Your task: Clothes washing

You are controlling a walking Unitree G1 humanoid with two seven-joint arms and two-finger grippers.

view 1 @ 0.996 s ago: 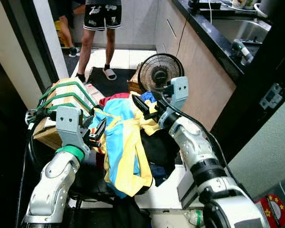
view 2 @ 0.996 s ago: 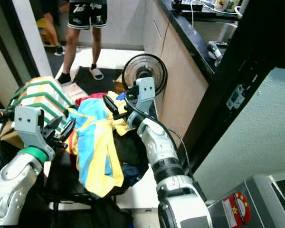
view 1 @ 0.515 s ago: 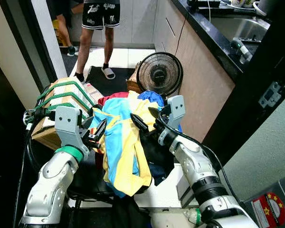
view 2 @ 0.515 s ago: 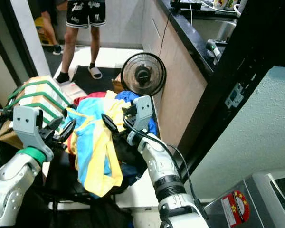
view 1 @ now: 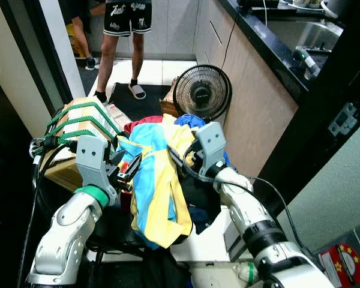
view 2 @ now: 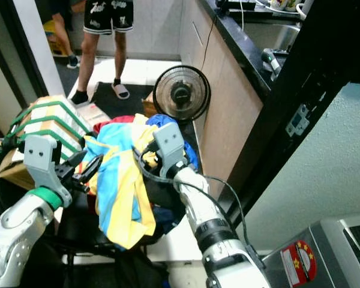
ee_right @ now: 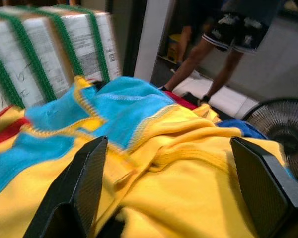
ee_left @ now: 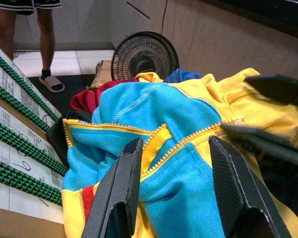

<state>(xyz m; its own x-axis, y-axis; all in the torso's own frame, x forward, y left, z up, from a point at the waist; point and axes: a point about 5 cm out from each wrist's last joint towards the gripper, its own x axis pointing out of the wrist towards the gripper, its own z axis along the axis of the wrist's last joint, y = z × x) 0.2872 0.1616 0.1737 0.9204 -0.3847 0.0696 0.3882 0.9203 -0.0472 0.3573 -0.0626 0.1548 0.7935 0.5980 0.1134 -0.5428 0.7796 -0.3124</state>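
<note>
Kitchen floor and a dark counter are framing the upper frame. Nearest, at lower centre, the laundry pile [view 1: 159, 186] — soft blue-and-yellow fleece with a zip over darker clothes — is sitting heaped. The left gripper [view 1: 127, 171] and right gripper [view 1: 179, 161] are hovering against its two sides with fingers spread, probably readying to gather it. Farther up, a round wire fan [view 1: 202, 92] is standing; beyond it, a person's legs [view 1: 121, 51].

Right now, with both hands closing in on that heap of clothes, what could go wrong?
The blue and yellow garment hangs over the heap's edge, so it may slide off. The open left hand and right hand could grab different layers and drag out the dark clothes too. The fan stands close behind the heap.
</note>
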